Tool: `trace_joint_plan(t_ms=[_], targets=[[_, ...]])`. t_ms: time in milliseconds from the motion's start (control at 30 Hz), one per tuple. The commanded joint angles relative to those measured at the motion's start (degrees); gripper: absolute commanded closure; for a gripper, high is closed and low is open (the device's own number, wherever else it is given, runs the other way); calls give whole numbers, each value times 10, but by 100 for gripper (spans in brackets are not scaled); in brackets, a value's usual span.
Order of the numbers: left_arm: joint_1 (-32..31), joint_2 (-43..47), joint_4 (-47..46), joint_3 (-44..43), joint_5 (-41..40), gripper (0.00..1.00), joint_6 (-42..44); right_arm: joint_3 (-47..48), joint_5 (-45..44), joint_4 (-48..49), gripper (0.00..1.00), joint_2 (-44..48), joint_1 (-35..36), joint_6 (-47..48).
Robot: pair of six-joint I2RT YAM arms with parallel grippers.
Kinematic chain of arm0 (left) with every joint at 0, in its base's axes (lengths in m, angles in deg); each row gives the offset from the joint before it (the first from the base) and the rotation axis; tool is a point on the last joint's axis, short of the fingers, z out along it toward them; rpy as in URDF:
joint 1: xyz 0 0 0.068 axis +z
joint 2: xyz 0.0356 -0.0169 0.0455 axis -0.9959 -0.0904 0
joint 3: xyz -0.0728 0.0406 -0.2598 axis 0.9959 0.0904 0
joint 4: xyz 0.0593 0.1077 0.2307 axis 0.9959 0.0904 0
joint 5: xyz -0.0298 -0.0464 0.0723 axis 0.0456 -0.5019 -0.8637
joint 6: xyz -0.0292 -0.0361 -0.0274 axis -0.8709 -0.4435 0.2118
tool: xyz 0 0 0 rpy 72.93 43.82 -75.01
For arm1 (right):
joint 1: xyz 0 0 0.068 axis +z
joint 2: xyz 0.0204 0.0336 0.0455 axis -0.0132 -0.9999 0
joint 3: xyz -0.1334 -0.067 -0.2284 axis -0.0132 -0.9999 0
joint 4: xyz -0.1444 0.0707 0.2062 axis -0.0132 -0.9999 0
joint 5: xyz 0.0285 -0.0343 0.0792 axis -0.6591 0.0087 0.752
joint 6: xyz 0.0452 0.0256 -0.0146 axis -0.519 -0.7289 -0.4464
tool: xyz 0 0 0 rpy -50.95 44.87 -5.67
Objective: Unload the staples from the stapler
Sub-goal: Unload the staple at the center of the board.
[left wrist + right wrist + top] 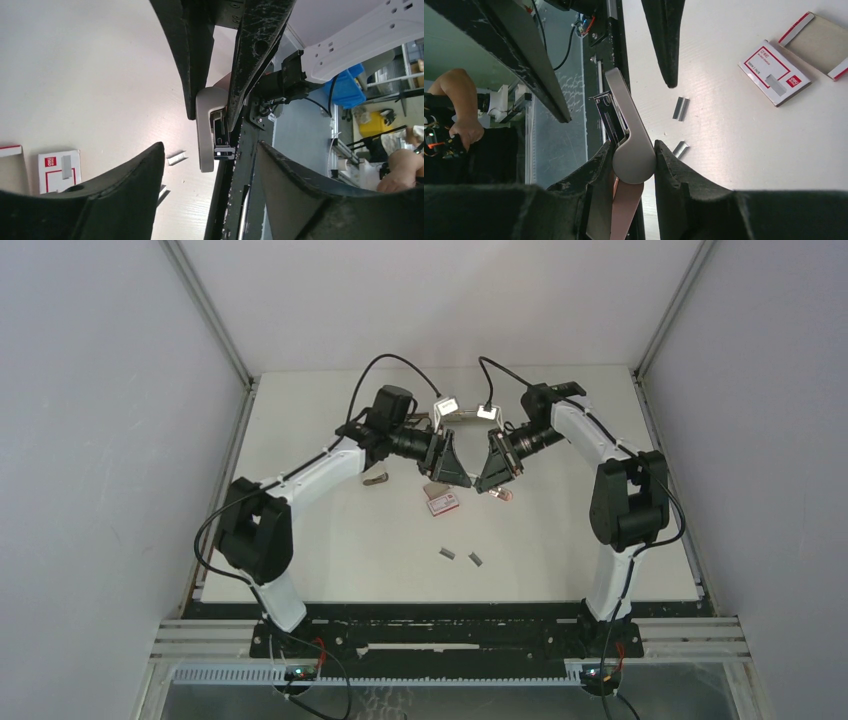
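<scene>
Two staples are lying loose on the table, near the box and close to the stapler, which is hanging above the table. The right gripper is clamping the stapler's rounded end, its jaws closed part-way on it. The left gripper is standing with jaws wide, one finger on either side of the stapler's free end, touching nothing. Both arms are reaching inward with elbows bent, and the grippers are facing each other.
</scene>
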Motion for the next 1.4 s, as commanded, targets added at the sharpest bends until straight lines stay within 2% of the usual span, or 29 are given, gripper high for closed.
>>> trace_joint_plan(t_ms=[0, 167, 300, 533, 900, 1100, 1367], targets=[[21, 35, 2, -42, -4, 24, 5, 11, -4, 31, 83, 20, -9, -14], [64, 67, 40, -45, -28, 10, 39, -34, -68, 116, 84, 49, -8, -74], [103, 95, 103, -48, -71, 0, 111, -72, -135, 177, 84, 76, 0, -100], [177, 147, 176, -18, -126, 0, 207, -163, -287, 293, 84, 138, 43, -99], [247, 271, 200, 127, -186, 0, 312, -282, -482, 453, 84, 195, 150, -88], [268, 337, 159, 199, -198, 0, 321, -344, -608, 553, 85, 216, 217, -71], [271, 360, 148, 213, -199, 0, 323, -431, -747, 670, 85, 212, 292, -23]])
